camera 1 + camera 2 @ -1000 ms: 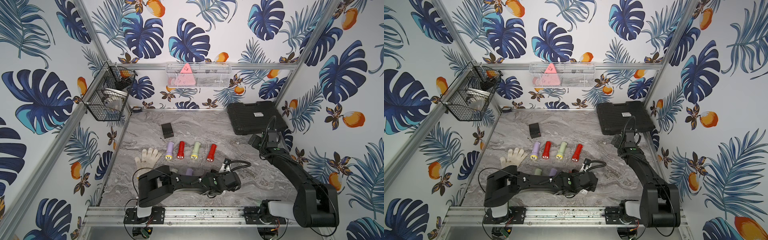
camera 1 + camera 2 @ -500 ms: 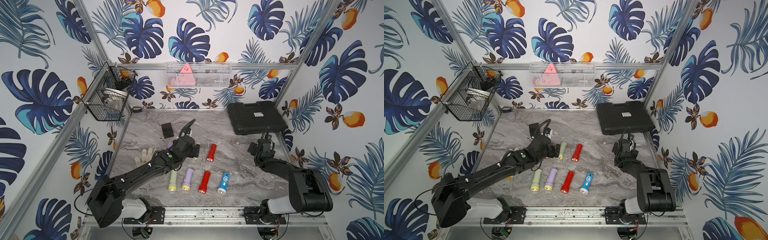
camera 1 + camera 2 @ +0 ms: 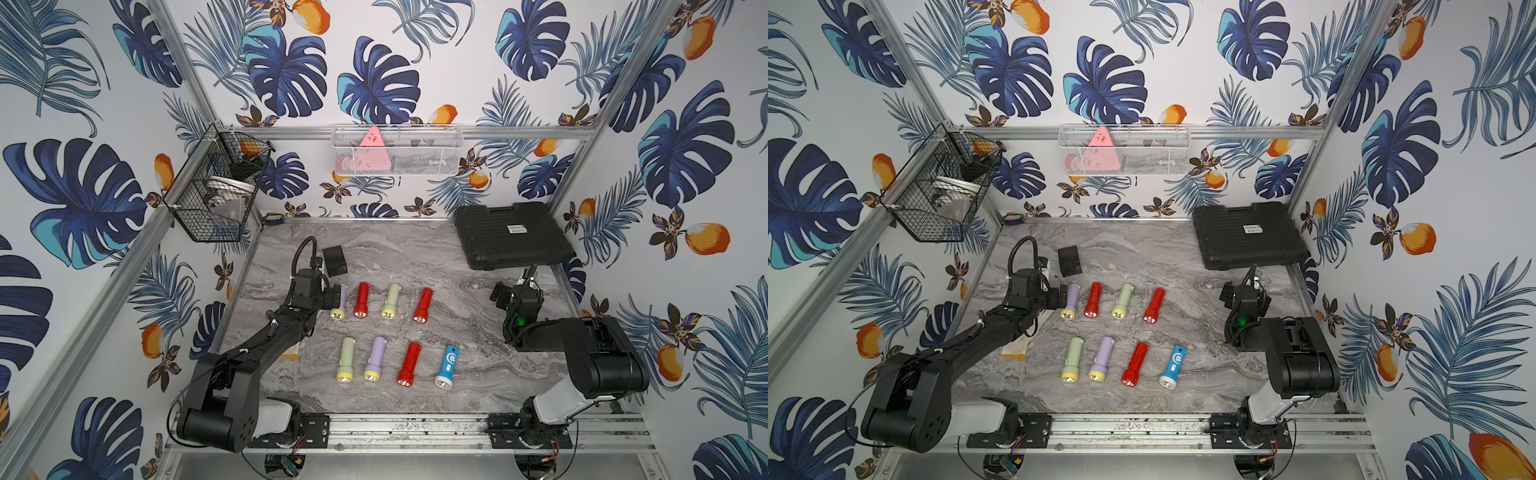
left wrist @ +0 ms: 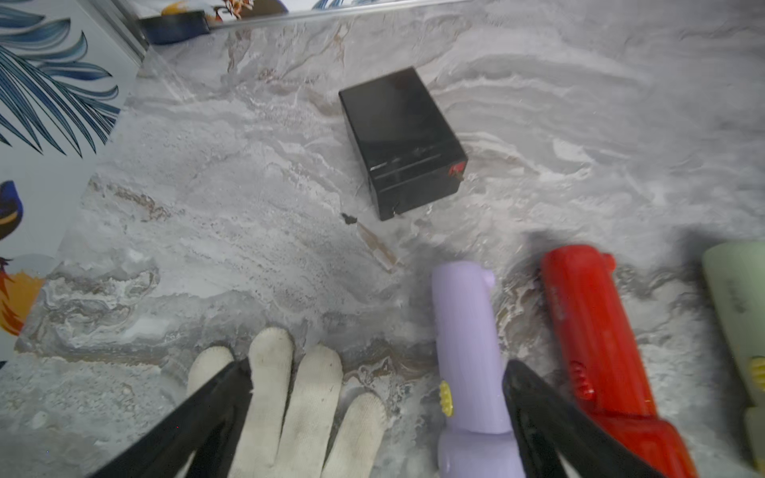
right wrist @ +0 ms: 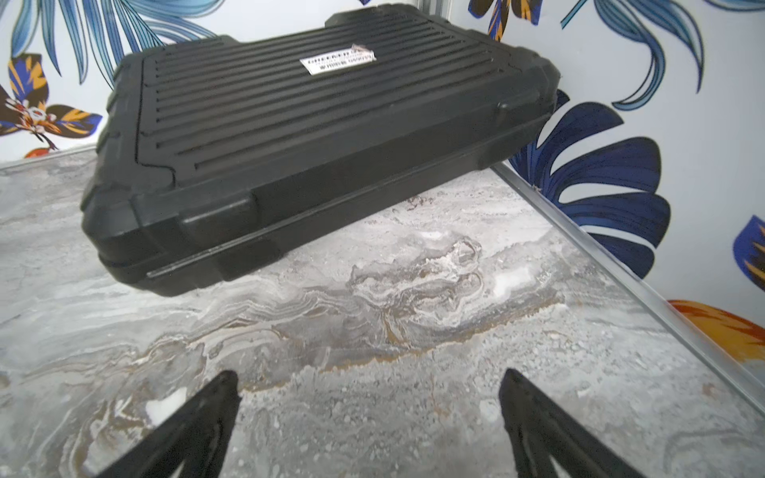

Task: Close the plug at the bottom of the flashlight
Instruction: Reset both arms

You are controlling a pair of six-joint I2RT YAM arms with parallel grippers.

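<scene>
— Why is the left claw [image 4: 377,366] wide open over the purple flashlight [image 4: 463,331], back row's left end?
— Maybe to grab it. The right claw [image 5: 368,380], open too, hangs empty near the black case [image 5: 289,124].

Grey-white marbled surface [image 3: 465,291], tropical-print walls [image 3: 457,54].
Walls white with blue leaves, orange fruit; blue flashlight [image 3: 447,365] white print; lilac flashlight [image 4: 463,331] yellow switch; red flashlight [image 4: 588,323]; pale green flashlight [image 3: 391,301]; black box [image 4: 397,136]; black ribbed case [image 5: 310,136]; white glove [image 4: 289,405].
</scene>
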